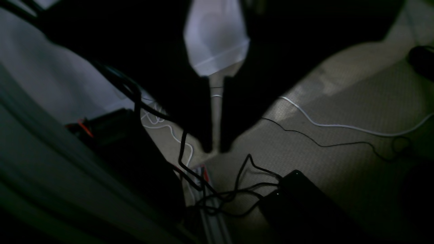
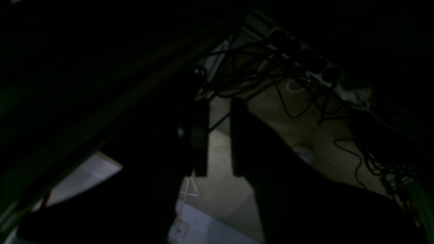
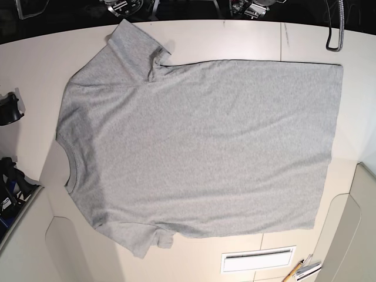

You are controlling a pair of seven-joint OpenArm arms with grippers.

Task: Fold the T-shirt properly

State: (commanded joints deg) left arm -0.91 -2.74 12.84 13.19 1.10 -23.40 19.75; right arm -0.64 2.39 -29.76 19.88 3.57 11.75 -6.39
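The T-shirt point(image 3: 205, 147) lies spread flat, its plain grey side up, across the middle of the base view, with the neck opening at the left of the frame, the hem at the right, one sleeve at the upper left and the other at the lower left. In the left wrist view, the left gripper point(image 1: 217, 149) has its jaws a narrow gap apart, with nothing between them; in the right wrist view, the right gripper point(image 2: 219, 173) also has a small gap between its jaws, above the dark floor point(image 2: 227, 189) and some cables point(image 2: 288, 112).
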